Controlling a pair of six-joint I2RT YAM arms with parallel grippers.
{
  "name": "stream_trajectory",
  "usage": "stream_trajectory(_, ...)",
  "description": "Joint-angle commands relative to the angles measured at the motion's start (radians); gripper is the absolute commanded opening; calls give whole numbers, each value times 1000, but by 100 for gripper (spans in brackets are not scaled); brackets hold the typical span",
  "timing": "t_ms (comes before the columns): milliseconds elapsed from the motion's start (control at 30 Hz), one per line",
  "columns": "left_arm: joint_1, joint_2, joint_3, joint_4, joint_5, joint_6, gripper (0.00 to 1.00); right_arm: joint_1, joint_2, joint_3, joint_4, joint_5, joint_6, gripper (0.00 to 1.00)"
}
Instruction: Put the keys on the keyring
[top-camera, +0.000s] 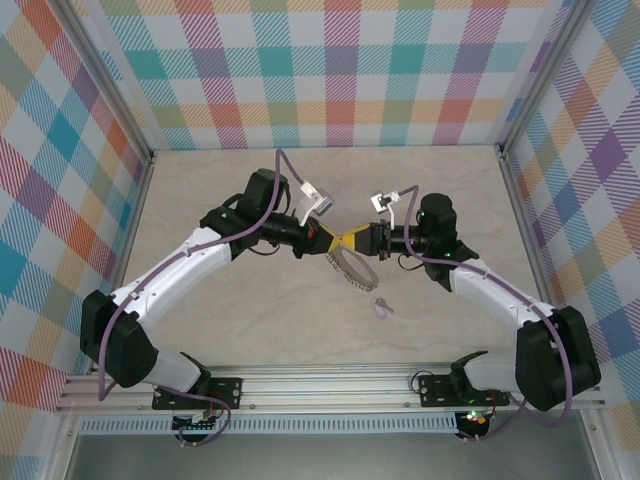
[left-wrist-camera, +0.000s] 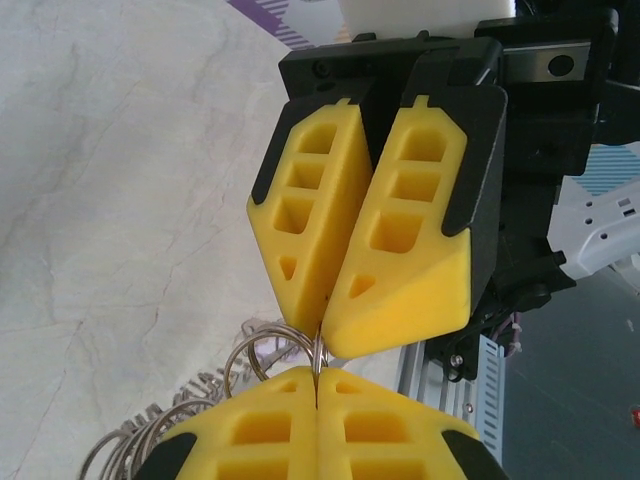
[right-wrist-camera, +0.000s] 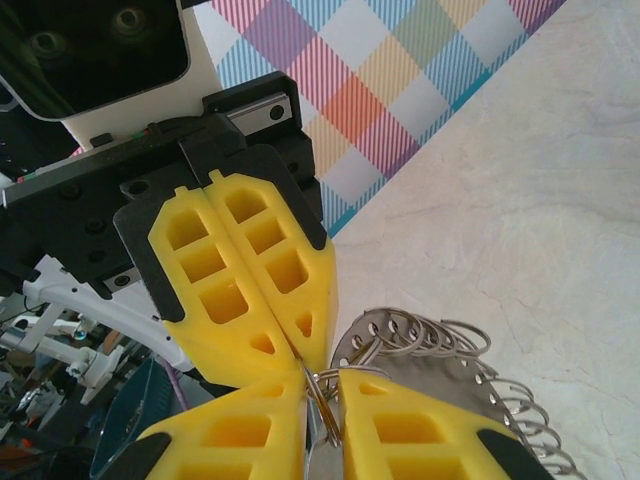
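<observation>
Aluminium rail (top-camera: 330, 385) nearest; keyring (top-camera: 352, 262) over pale marbled tabletop (top-camera: 250, 330); 3 plaid walls (top-camera: 340, 70).

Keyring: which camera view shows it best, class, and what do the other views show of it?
Right wrist: the keyring is close and sharp, its small wire loops clear along the edge. Top external shows the whole keyring, but tiny and without detail. Left wrist catches a few of the keyring's loops at its lower left.

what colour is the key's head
Metallic grey; the key shows best in the top external view.
</observation>
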Motion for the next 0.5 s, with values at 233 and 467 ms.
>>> stream_trajectory(233,-4,0,38,25,28,18,0,27,19,27,13,-65,-20,0)
stream_trajectory(467,-3,2,44,20,-34,-6,7,34,-5,13,-34,33,-59,0)
